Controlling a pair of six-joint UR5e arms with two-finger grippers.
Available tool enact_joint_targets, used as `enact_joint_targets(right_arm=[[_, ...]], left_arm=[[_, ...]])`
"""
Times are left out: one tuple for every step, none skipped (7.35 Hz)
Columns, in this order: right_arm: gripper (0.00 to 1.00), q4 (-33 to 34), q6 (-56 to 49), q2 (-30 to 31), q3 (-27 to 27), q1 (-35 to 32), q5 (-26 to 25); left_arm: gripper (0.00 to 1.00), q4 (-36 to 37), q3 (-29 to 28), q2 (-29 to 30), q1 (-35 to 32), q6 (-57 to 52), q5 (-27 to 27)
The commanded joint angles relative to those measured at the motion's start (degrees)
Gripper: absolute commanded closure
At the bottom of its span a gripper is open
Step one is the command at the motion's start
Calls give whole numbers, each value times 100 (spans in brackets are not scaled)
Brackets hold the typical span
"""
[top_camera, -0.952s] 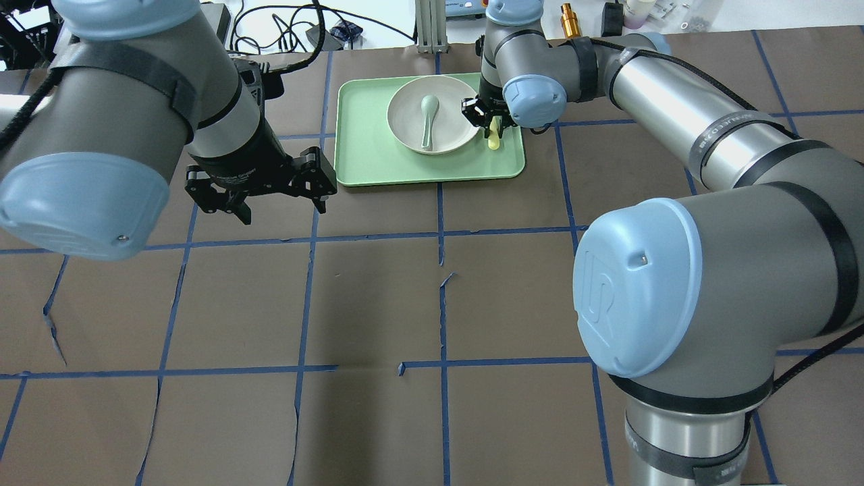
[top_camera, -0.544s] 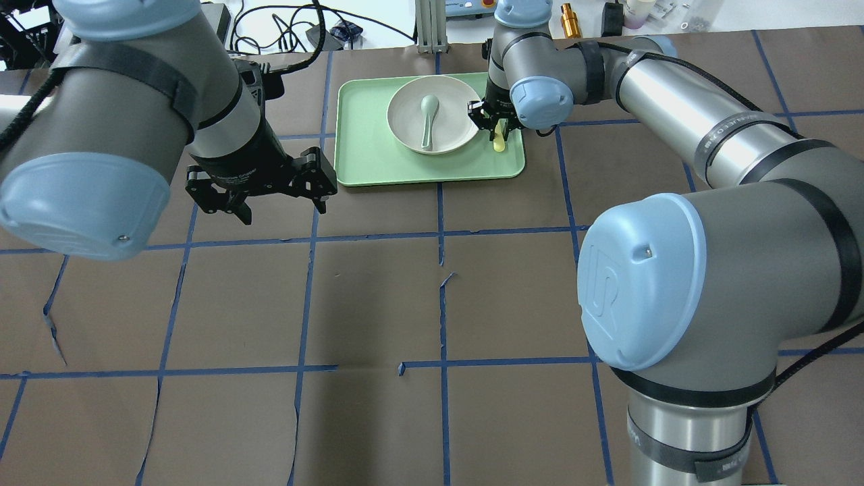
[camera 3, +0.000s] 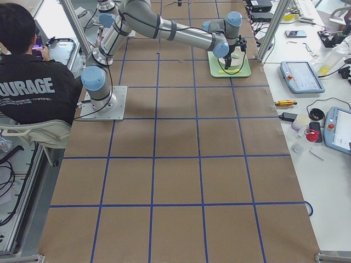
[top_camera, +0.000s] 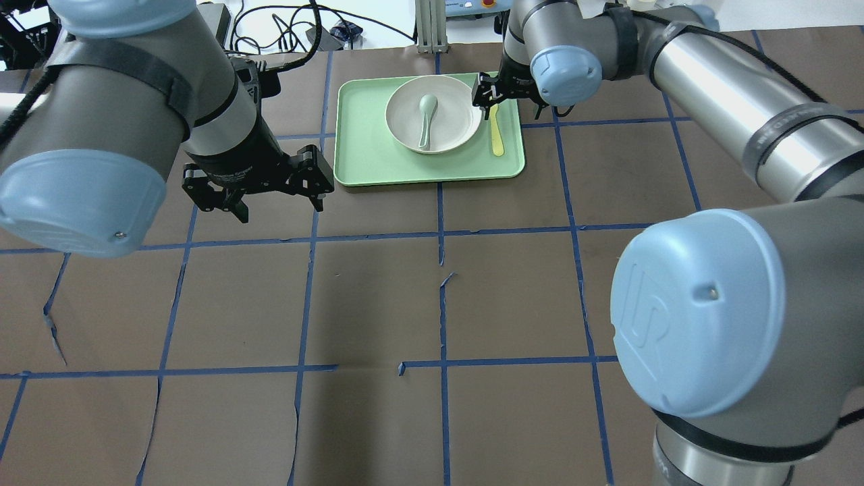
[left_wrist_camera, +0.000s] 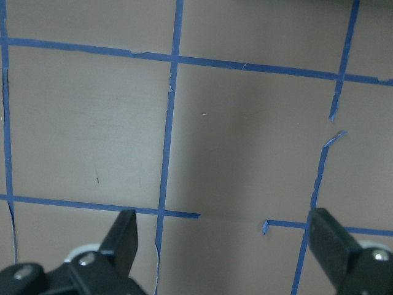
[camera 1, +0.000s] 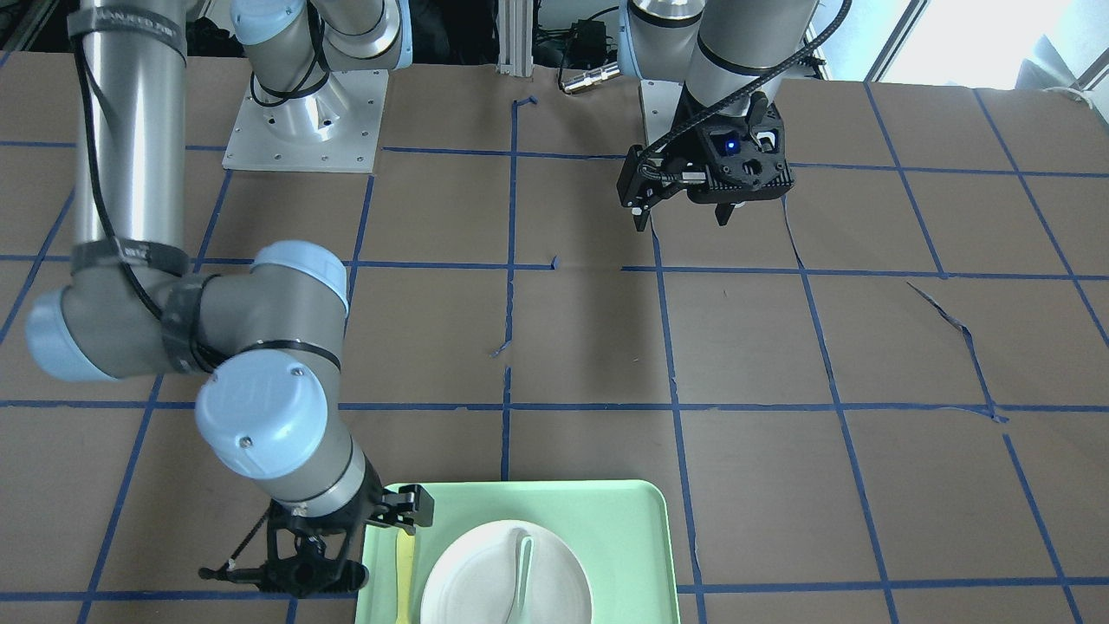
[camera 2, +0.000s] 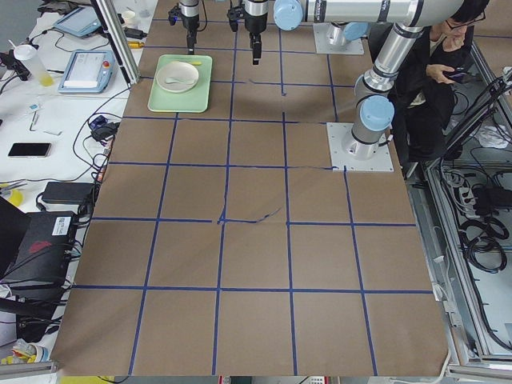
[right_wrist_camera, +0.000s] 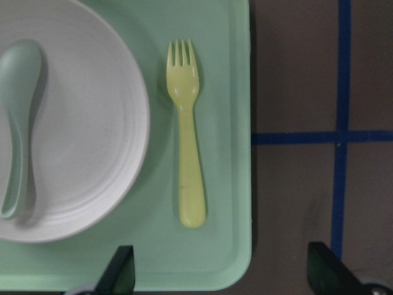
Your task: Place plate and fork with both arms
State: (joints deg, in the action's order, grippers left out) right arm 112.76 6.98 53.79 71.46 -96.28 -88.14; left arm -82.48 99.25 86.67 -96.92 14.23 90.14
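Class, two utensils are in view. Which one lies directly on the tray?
The yellow fork: it lies flat on the green tray, beside the plate. The grey-green spoon rests in the plate instead.

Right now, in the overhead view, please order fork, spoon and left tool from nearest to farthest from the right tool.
1. fork, just by the right tool, on the tray's right side.
2. spoon, in the plate, further left.
3. left tool, off the tray, far left.
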Motion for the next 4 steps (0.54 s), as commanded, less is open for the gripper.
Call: enact_joint_targets(right_arm=[[0, -1144, -171, 1225, 176, 161, -238], [0, -1751, -171, 1691, 236, 188, -230], [0, -1940, -171, 2157, 498, 171, -230], [0, -1916, -162, 2719, 1136, 153, -213]], left_arm=[[0, -5, -2, -1, 7, -8, 4], [0, -14, -2, -18, 7, -8, 4], [0, -14, -11, -27, 7, -8, 12], [0, -5, -11, -27, -2, -8, 12]])
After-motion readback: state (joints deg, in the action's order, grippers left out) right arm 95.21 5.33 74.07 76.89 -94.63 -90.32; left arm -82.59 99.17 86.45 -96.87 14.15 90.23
